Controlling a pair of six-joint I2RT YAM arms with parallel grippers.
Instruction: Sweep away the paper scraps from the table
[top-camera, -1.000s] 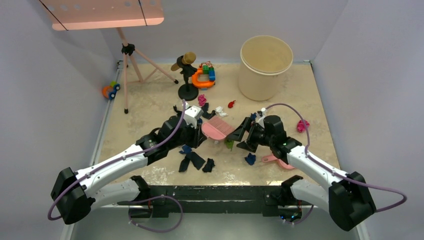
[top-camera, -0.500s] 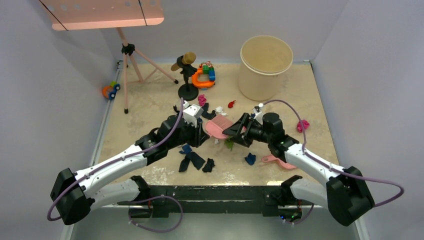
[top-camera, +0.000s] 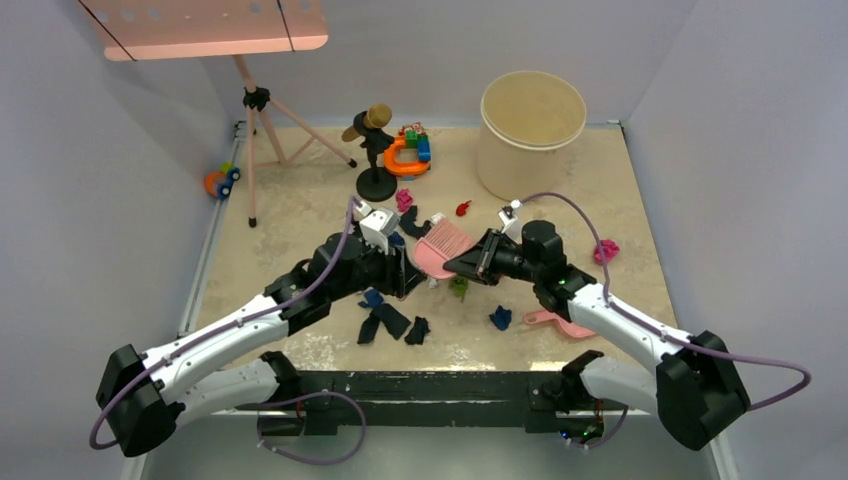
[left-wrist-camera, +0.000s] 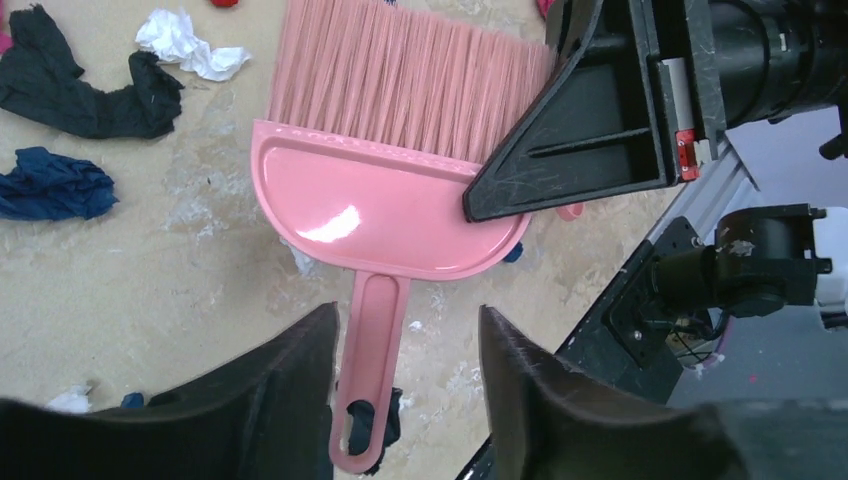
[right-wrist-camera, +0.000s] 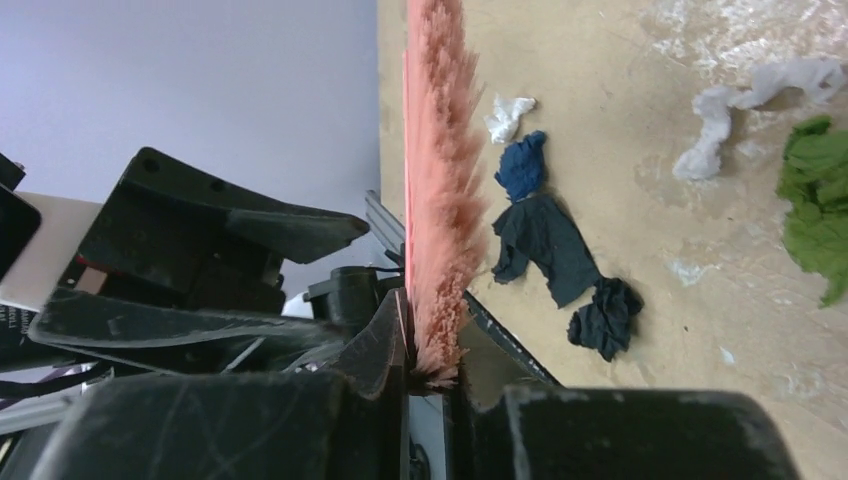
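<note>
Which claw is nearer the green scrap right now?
Right. The right claw, pinching the brush, sits just beyond the green scrap; the left claw is farther off to its left.

Plain pale purple-grey walls (top-camera: 80, 200) stand on three sides — left, back and right. In the far left corner a pink stand (top-camera: 257, 98) on three thin legs holds up a flat pink board (top-camera: 215, 25). The light is soft.
</note>
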